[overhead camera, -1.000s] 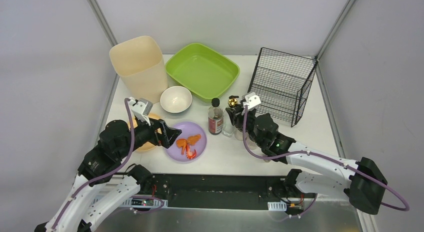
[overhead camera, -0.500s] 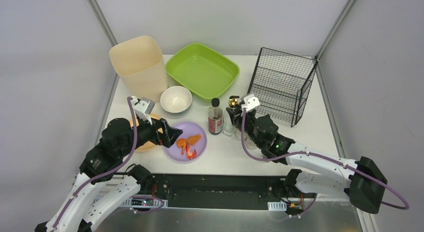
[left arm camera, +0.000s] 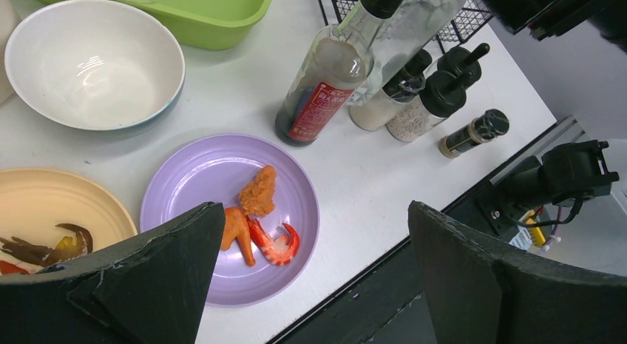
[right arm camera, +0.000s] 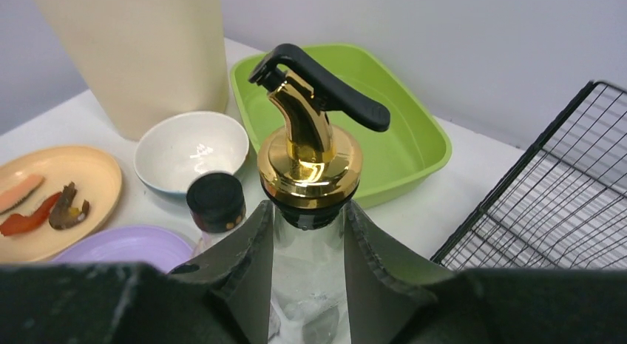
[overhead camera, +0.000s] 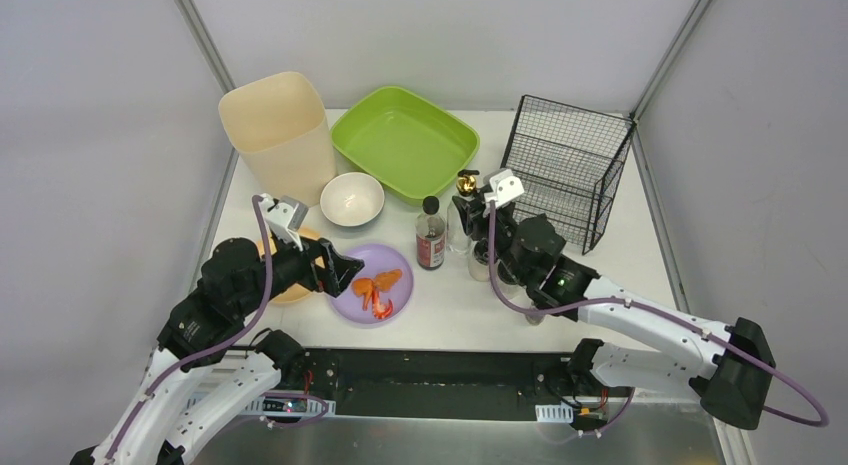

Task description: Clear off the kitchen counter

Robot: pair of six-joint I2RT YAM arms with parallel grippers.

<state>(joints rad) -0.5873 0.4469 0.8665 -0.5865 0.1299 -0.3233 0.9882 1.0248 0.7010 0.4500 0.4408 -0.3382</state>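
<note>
On the white kitchen counter (overhead camera: 620,255) my right gripper (overhead camera: 474,213) is shut on a clear glass bottle (right arm camera: 310,152) with a gold and black pourer top (overhead camera: 466,182). Its fingers (right arm camera: 251,248) press both sides of the neck just below the gold collar, and the bottle stands upright. My left gripper (left arm camera: 314,211) hangs open over the left edge of a purple plate (overhead camera: 375,285) of shrimp and fried pieces, with nothing between its fingers. A dark sauce bottle (overhead camera: 431,235) stands right of that plate.
A white bowl (overhead camera: 352,198), a green tray (overhead camera: 405,140) and a tall beige bin (overhead camera: 278,135) stand at the back left. A black wire rack (overhead camera: 565,170) is at the back right. Pepper shakers (left arm camera: 414,111) and a small spice jar (left arm camera: 473,133) stand near the held bottle. A yellow plate (left arm camera: 52,203) lies under the left arm.
My right gripper has moved up with the gold-topped bottle. The left arm has hardly moved.
</note>
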